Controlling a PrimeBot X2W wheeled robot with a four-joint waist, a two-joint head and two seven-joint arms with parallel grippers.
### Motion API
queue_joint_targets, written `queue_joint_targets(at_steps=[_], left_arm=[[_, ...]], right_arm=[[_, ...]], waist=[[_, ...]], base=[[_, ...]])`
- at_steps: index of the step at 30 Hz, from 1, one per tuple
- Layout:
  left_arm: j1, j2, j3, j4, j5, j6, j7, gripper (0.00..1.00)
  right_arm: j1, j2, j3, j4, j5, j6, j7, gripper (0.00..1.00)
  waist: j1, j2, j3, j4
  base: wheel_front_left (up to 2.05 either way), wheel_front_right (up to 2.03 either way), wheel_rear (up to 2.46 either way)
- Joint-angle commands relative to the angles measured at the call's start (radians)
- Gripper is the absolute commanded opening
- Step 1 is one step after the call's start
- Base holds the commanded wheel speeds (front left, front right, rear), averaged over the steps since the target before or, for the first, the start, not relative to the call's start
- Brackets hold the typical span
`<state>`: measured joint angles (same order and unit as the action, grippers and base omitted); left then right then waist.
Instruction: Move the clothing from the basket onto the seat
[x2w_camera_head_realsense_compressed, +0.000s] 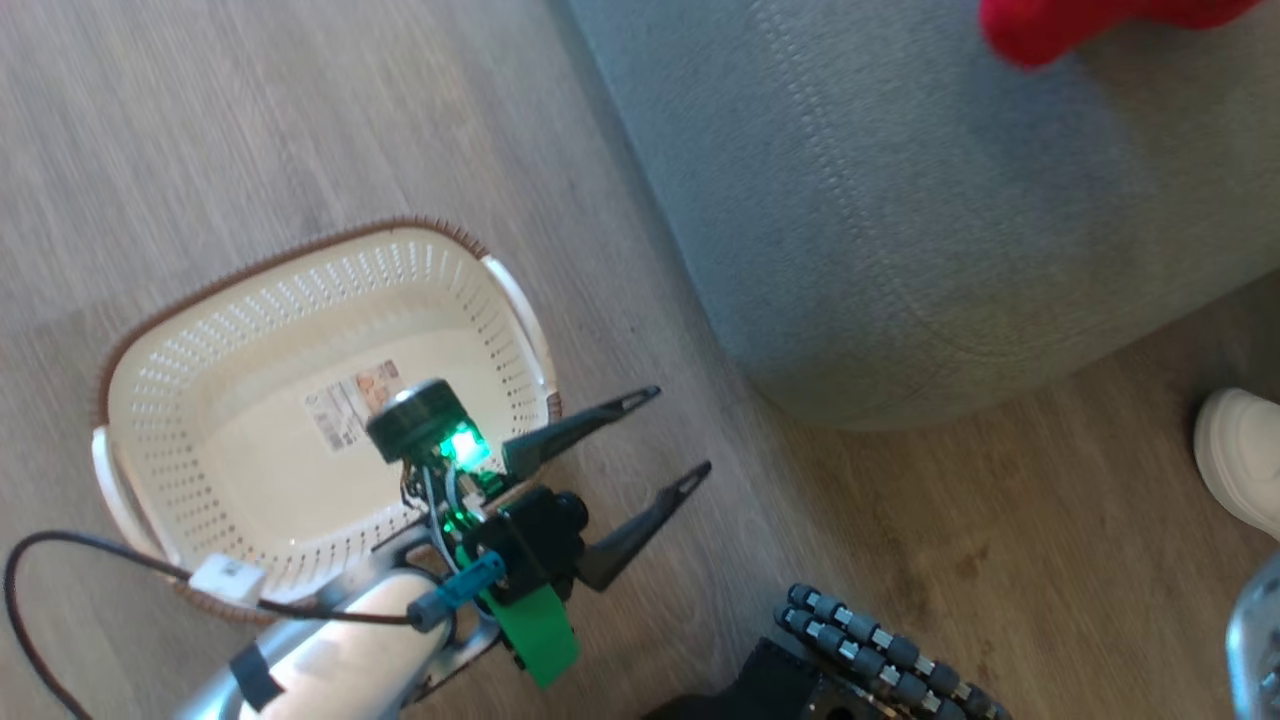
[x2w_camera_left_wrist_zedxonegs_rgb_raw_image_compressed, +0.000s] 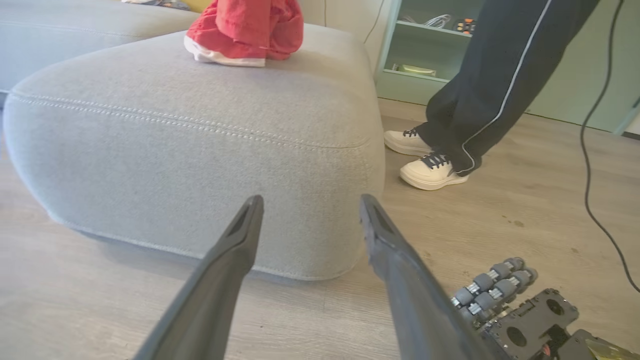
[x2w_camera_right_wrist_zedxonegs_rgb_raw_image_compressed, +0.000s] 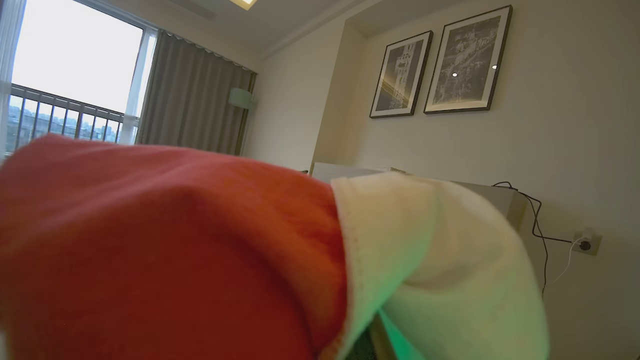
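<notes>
head and wrist views. the cream perforated plastic laundry basket (x2w_camera_head_realsense_compressed: 180, 350) with a brown woven-look rim stood on the grey-brown wood-grain floor (x2w_camera_head_realsense_compressed: 250, 120), nothing in it but the paper label (x2w_camera_head_realsense_compressed: 352, 400) on its bottom. the left gripper (x2w_camera_head_realsense_compressed: 677, 430) hung over the floor just beside the basket's near white handle (x2w_camera_head_realsense_compressed: 520, 300), between the basket and the large grey fabric-upholstered seat (x2w_camera_head_realsense_compressed: 900, 200); its two long dark fingers (x2w_camera_left_wrist_zedxonegs_rgb_raw_image_compressed: 240, 240) stood wide apart and held nothing. the bright red soft clothing (x2w_camera_left_wrist_zedxonegs_rgb_raw_image_compressed: 245, 30) with white trim rested on top of the seat, well apart from the basket. in the right wrist view red and white fabric lay close across the lens; the right gripper's jaws were closed, but whether they pinched the fabric could not be told. a person's dark trouser legs (x2w_camera_left_wrist_zedxonegs_rgb_raw_image_compressed: 500, 75) and white shoes (x2w_camera_left_wrist_zedxonegs_rgb_raw_image_compressed: 430, 172) stood on the floor beside the seat's corner
</notes>
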<state>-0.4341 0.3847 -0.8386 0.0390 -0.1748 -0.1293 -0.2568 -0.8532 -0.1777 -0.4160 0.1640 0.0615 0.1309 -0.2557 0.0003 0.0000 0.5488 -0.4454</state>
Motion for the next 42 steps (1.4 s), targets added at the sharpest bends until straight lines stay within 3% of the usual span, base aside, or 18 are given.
queue_joint_targets(at_steps=[1,8,15,26,32,38,39,40,42], left_arm=[[-0.024,0.013,0.032,-0.042,0.003,-0.001,-0.005,1.00],[-0.038,0.034,0.051,-0.072,0.001,-0.001,-0.005,1.00],[-0.053,0.042,0.053,-0.113,0.005,-0.001,-0.005,1.00],[-0.083,0.037,0.054,-0.118,0.003,-0.001,-0.005,1.00],[-0.096,0.039,0.056,-0.116,0.001,-0.001,-0.005,1.00],[-0.102,0.040,0.052,-0.117,0.002,-0.001,-0.005,1.00],[-0.103,0.040,0.052,-0.113,0.002,-0.001,-0.005,1.00],[-0.103,0.041,0.052,-0.109,0.003,-0.001,-0.005,1.00],[-0.102,0.040,0.053,-0.105,0.004,-0.001,-0.005,1.00]], right_arm=[[-0.042,-0.039,-0.003,-0.002,-0.005,0.000,-0.006,0.00],[-0.214,-0.110,-0.036,0.284,-0.058,0.000,0.022,0.00],[-0.336,-0.145,-0.143,0.466,-0.194,0.000,0.038,0.00],[-0.352,-0.104,-0.359,0.648,-0.478,0.000,0.077,0.00],[-0.322,-0.089,-0.395,0.719,-0.592,0.000,0.079,0.00],[-0.339,-0.069,-0.432,0.777,-0.630,0.000,0.062,0.00],[-0.343,-0.071,-0.439,0.786,-0.633,0.000,0.058,0.28],[-0.346,-0.074,-0.446,0.789,-0.637,0.000,0.051,1.00],[-0.350,-0.074,-0.455,0.792,-0.639,0.000,0.047,1.00]], waist=[[-0.0003,0.0000,0.033,0.024],[-0.0003,0.0000,0.090,0.061],[-0.0003,0.0000,0.149,0.103],[-0.0003,0.0000,0.206,0.153],[-0.0003,0.0000,0.212,0.152],[-0.0003,0.0000,0.208,0.142],[-0.0003,0.0000,0.206,0.141],[-0.0003,0.0000,0.203,0.140],[-0.0003,0.0000,0.199,0.139]], base=[[0.00,0.00,0.00],[0.00,0.00,0.00],[0.00,0.00,0.00],[0.00,0.00,0.00],[0.00,0.00,0.00],[0.00,0.00,0.00],[0.00,0.00,0.00],[0.00,0.00,0.00],[0.00,0.00,0.00]])
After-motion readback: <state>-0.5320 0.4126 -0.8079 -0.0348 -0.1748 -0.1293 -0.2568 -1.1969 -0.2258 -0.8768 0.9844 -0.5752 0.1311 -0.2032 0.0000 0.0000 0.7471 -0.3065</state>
